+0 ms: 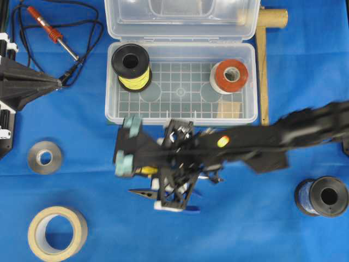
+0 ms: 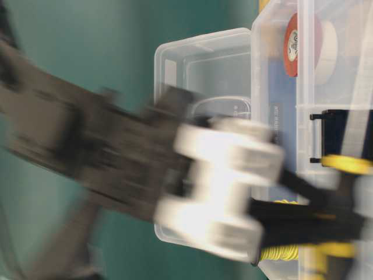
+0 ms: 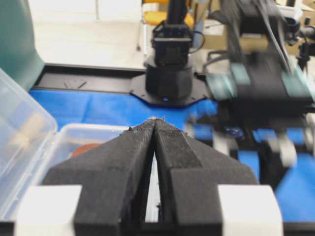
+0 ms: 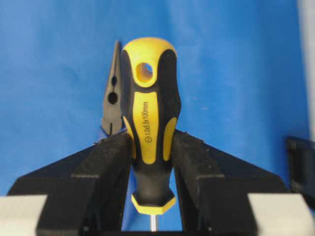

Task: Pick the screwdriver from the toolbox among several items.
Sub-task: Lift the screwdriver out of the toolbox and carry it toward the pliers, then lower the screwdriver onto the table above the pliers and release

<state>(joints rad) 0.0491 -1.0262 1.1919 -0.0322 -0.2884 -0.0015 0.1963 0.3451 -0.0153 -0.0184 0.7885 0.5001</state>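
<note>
Overhead, the toolbox (image 1: 180, 82), clear ribbed plastic with a gridded floor and its lid folded back, holds a black spool of yellow wire (image 1: 131, 67) at its left end, a red-and-white tape roll (image 1: 229, 76) at its right, and a small tan wooden square (image 1: 229, 109) in the near right corner. The right arm reaches across in front of the box, motion-blurred; a sliver of yellow handle shows at its gripper (image 1: 146, 170), beside the dark nose of the pliers (image 1: 143, 192) lying on the blue cloth. The left gripper (image 1: 57, 83) sits at the left edge with its fingers pressed to a point. A red-handled soldering iron (image 1: 53, 34) with black cord lies at top left, a grey tape ring (image 1: 44, 157) and a tan masking-tape roll (image 1: 57, 233) lower left, a blue-wire spool (image 1: 323, 196) lower right.

The table-level view is mostly blur.

In the left wrist view, the matte black foam-textured fingers (image 3: 123, 162) meet at their tips, gripping nothing.

In the right wrist view, the screwdriver (image 4: 149, 118), with a smooth moulded yellow-and-black handle and a hanging hole at its rounded end, is clamped between the two black fingers (image 4: 110, 162), clear of the toolbox, above blue cloth and the pliers.
</note>
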